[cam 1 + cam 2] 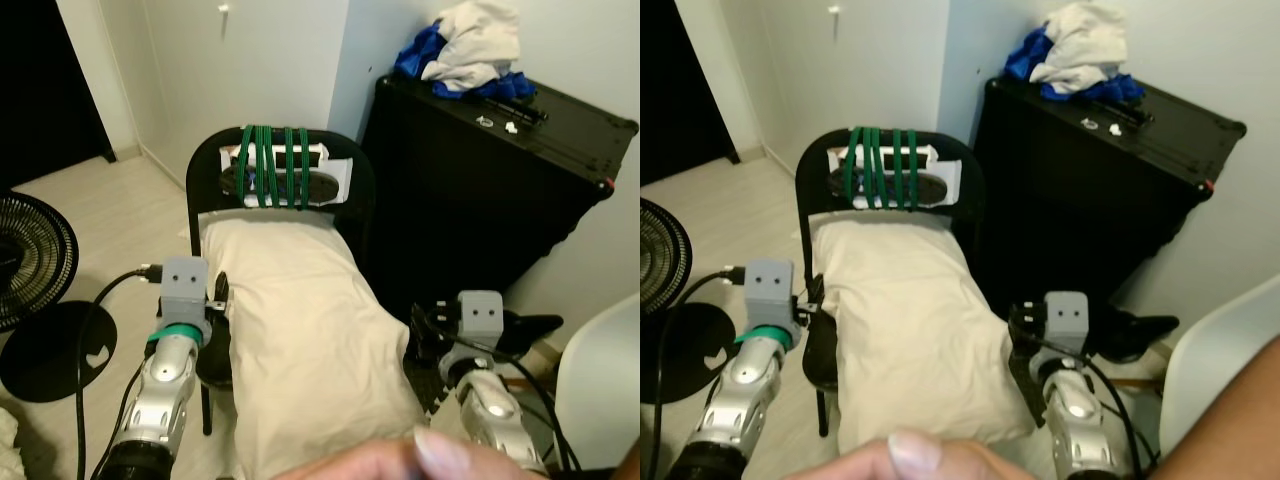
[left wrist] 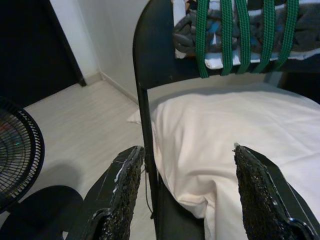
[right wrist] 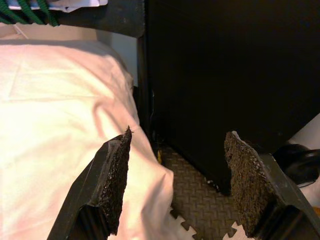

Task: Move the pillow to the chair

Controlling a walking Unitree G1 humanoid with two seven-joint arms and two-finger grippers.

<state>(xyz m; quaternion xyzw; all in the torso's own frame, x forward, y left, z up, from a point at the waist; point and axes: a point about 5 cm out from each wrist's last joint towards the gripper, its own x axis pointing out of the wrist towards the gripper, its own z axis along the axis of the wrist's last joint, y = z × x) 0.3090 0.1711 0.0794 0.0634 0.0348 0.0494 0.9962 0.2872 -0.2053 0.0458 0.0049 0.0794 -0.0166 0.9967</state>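
Both silver arms reach forward, level with each other and well apart. The left gripper (image 2: 187,187) has its two black fingers (image 2: 122,192) spread wide with nothing between them. The right gripper (image 3: 177,182) likewise has its fingers (image 3: 112,182) parted and empty. A person's thumb (image 1: 420,455) intrudes at the lower edge, between the arms.

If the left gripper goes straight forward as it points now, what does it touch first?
Probably the chair frame's side post and the pillow edge beside it: both lie between the open left gripper fingers. Depth is unclear.
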